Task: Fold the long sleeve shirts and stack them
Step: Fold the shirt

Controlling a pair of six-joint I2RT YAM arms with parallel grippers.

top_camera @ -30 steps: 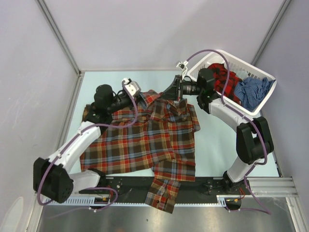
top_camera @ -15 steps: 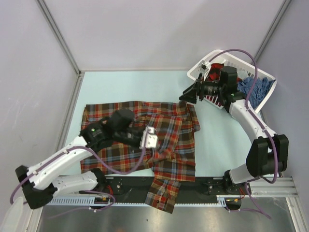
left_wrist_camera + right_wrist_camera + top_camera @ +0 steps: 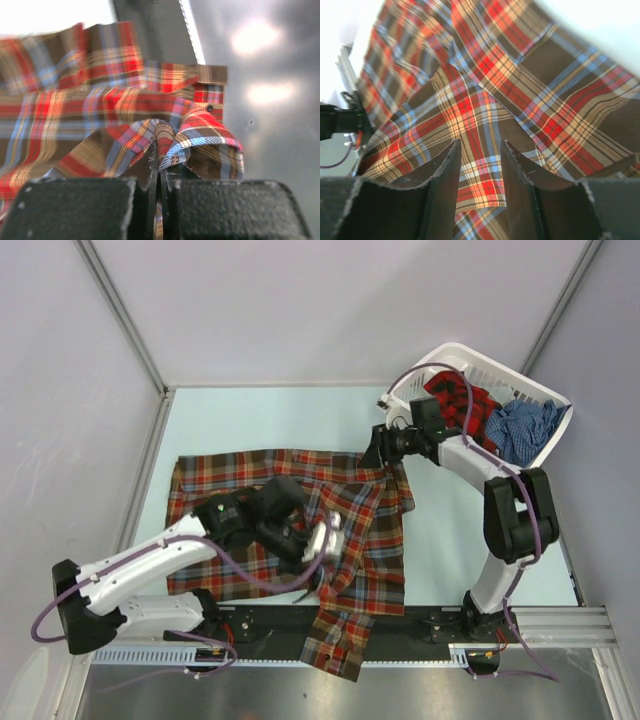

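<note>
1. Between the tips of the left claw (image 3: 328,537), a raised fold of the brown plaid shirt (image 3: 225,480) is pinched. In the wrist view the fingers (image 3: 125,200) are pressed together on the cloth, with no gap between them.
2. From this claw, most of the shirt spreads flat on the table (image 3: 260,420), to its left and away from the arm bases. The long axis of the shirt runs from side to side across the table. One narrow part (image 3: 338,640), probably a sleeve, hangs over the near edge on the base side of the claw.
3. The right claw (image 3: 377,453) is at the far right corner of the same shirt. Its fingers (image 3: 445,170) stand a little apart and hold nothing; the plaid cloth lies just beyond the tips.
4. I judge that the coming fold depends on this: the left claw has cloth near the middle of the right half, and the free corner lies directly under the right claw, so the right arm is nearer to that corner.
5. The left arm reaches low across the shirt from the left. The right arm is bent back, with its wrist pointing mostly sideways, to the left, and partly down toward the corner.
6. Behind the right claw, the white basket (image 3: 452,347) holds the red-and-black shirt (image 3: 458,400) and the blue checked shirt (image 3: 520,430), both crumpled and not yet folded.
</note>
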